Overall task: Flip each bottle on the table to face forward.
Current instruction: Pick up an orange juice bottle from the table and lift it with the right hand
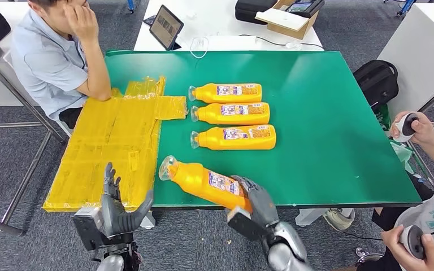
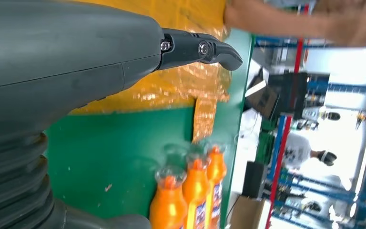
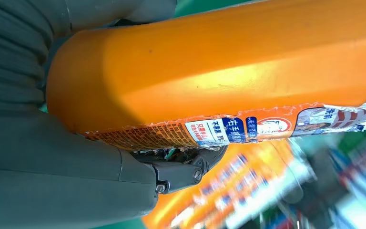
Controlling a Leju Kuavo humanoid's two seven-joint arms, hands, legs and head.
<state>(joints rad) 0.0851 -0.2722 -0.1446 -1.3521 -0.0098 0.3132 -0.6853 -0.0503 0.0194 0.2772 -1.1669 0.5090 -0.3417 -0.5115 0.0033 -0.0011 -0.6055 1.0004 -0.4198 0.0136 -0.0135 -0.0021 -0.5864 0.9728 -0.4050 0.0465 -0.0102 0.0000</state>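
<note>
We saw three orange bottles point(image 1: 231, 115) lying label-up in a row. The right hand point(image 1: 257, 203) clasped the fourth bottle point(image 1: 200, 179), apparently mid-turn; the left hand point(image 1: 116, 206) hovered empty, fingers spread.

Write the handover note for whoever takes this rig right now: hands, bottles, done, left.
Right hand: grips the base end of the fourth bottle, which is held tilted above the front edge of the green table, cap pointing left.
Left hand: holds nothing, fingers apart, raised before the yellow taped sheet.
Three bottles lie in a neat row mid-table, labels up, caps left.
Done: those three appear to be set.
Left: finish turning the held bottle, line it up below the row, let go.
A person sits at the far left corner.
</note>
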